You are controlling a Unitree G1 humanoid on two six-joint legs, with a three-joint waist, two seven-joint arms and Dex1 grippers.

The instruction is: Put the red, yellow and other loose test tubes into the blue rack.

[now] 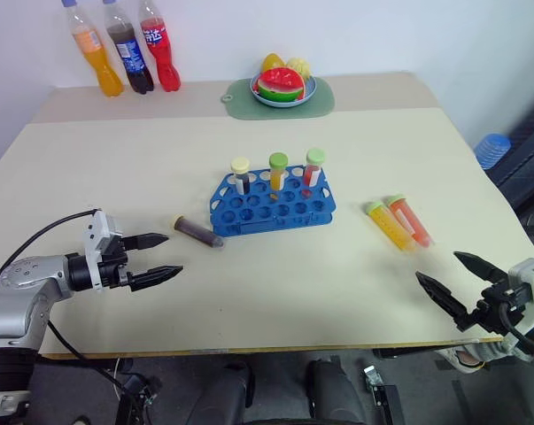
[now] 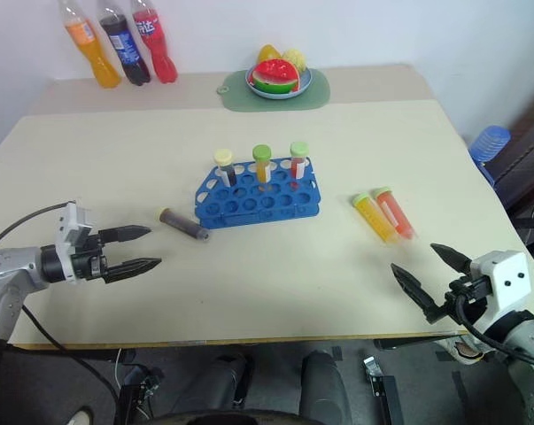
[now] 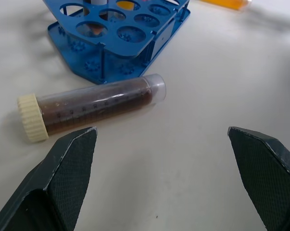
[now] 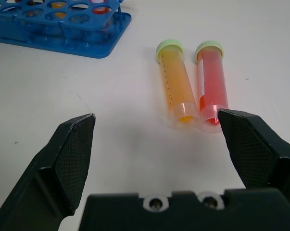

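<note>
1. Left gripper (image 1: 160,257) spread wide, empty, near the lying brown test tube (image 1: 198,231) beside the blue rack (image 1: 272,204).
2. Right gripper (image 1: 454,277) spread wide, empty; yellow tube (image 1: 386,223) and red tube (image 1: 410,219) lie touching, ahead.

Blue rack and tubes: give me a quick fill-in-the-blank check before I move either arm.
1. The blue rack holds ___ upright tubes.
2. The brown tube lies on the table to the rack's ___.
3. The yellow tube and the red tube lie ___ by side.
4. The left gripper and the right gripper are both ___.

Missing words: three; left; side; open
</note>
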